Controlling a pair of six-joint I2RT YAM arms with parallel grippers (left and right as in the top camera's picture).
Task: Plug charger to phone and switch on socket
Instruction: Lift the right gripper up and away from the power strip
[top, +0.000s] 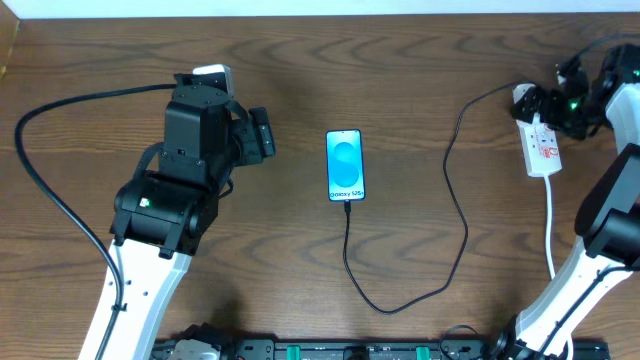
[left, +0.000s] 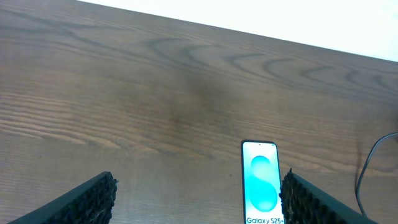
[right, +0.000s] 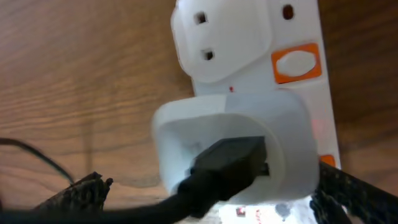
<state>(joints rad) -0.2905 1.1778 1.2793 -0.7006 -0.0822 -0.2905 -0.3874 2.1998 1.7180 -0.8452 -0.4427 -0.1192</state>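
Note:
The phone (top: 345, 165) lies flat mid-table, its blue screen lit. The charger (top: 455, 210), a thin black cable, meets the phone's near edge, loops toward the front and runs up to the socket (top: 543, 150), a white strip at the far right. My left gripper (top: 262, 133) hangs open left of the phone. In the left wrist view the phone (left: 261, 183) shows just inside the right fingertip (left: 308, 199). My right gripper (right: 211, 199) stands open over the socket's far end, its fingers either side of the white plug block (right: 249, 134). An orange switch (right: 297, 63) sits beyond the block.
A white cord (top: 551, 230) runs from the socket toward the front edge along the right arm. A black cable (top: 50, 170) arcs over the table left of the left arm. A rail with dark fittings (top: 330, 350) lines the front edge.

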